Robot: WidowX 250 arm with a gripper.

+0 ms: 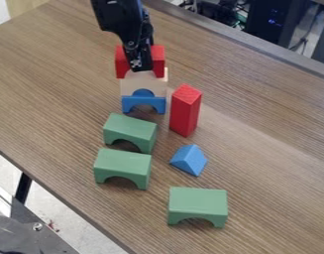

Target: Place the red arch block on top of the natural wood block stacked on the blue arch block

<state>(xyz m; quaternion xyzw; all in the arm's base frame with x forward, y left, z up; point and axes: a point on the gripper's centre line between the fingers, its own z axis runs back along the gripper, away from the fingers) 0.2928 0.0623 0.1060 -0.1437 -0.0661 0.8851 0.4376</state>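
Note:
The black gripper (140, 65) hangs down from the top edge, left of centre, right in front of a red block (158, 58) that shows on both sides of it. This block is at the top of a stack. Below it is a natural wood block (143, 84), and at the bottom a blue arch (143, 98) with a rounded blue piece in view just above its middle. Whether the gripper grasps the red block is hidden. A tall red block (185, 111) stands upright to the right of the stack.
Two green arches (130, 129) (122, 164) stand in front of the stack, and another green arch (197, 201) is near the bottom. A blue triangular block (189, 159) lies among them. The wooden table (270, 134) has its near edge at lower left.

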